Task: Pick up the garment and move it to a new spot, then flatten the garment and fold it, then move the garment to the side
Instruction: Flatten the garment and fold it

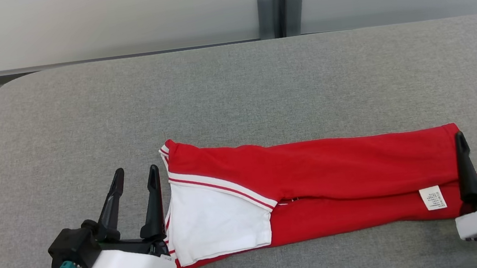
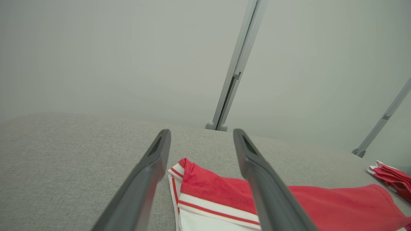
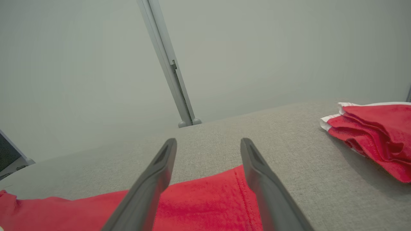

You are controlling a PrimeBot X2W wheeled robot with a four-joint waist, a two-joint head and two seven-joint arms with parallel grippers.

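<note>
Left gripper (image 1: 136, 170), right gripper (image 1: 475, 136): stood spread, empty, at either end of your folded red-and-white fabric garment (image 1: 315, 165). Placement probably suited an end-to-end fold.

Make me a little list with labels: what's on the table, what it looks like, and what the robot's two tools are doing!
table: grey, cloth-covered
garment: red, white panel at its left end, lying flat in a long strip
left tool: open, at the garment's left end
right tool: open, at the garment's right end
other cloth: red and white, bunched, far right
</note>
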